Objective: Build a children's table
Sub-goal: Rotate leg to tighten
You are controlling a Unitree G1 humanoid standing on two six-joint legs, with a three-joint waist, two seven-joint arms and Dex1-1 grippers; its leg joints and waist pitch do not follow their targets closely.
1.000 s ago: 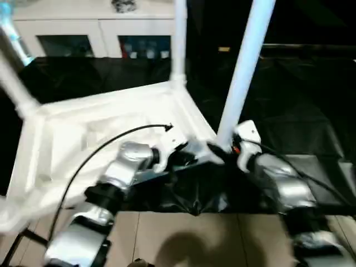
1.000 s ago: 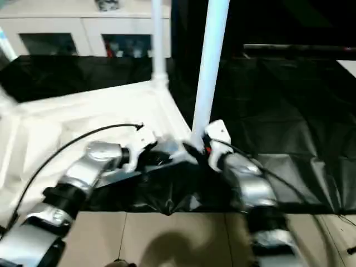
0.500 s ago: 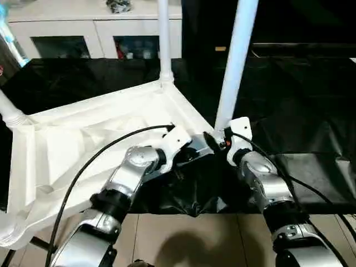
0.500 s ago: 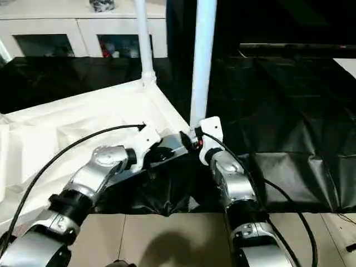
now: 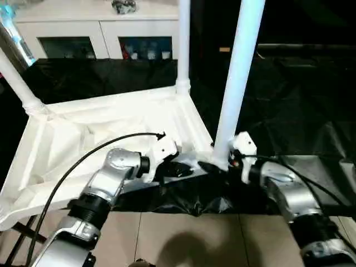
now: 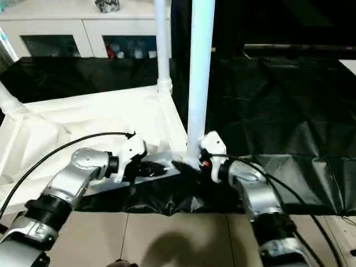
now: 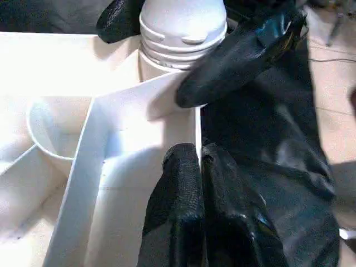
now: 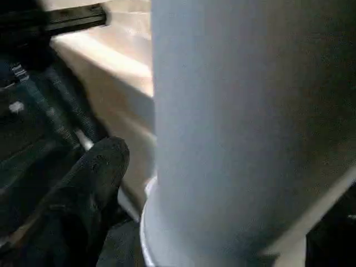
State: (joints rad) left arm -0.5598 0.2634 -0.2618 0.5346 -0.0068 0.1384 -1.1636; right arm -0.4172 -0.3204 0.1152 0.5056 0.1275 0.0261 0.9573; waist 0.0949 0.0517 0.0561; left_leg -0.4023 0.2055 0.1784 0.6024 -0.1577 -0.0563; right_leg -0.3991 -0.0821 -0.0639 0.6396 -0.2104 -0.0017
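Note:
The children's table lies upside down: its white top (image 5: 83,128) shows its ribbed underside, and three white legs stand in corner sockets. The nearest leg (image 5: 239,72) rises at the near right corner. Another leg (image 5: 182,44) is behind it and a third leg (image 5: 16,78) is at the left. My left gripper (image 5: 186,168) is shut on the top's thin rim (image 7: 197,119) beside that near corner. My right gripper (image 5: 214,164) stands open around the nearest leg's base (image 7: 181,33), one finger (image 8: 94,183) a little off it.
A black sheet (image 5: 300,100) covers the work surface to the right and behind. A white cabinet with glass doors (image 5: 83,28) stands at the back. Beige floor (image 5: 183,239) lies in front, near my forearms. A black cable (image 5: 83,161) arcs over my left arm.
The head camera has shifted. My right gripper's fingers have spread wider around the near leg's base. My left gripper stays shut on the rim.

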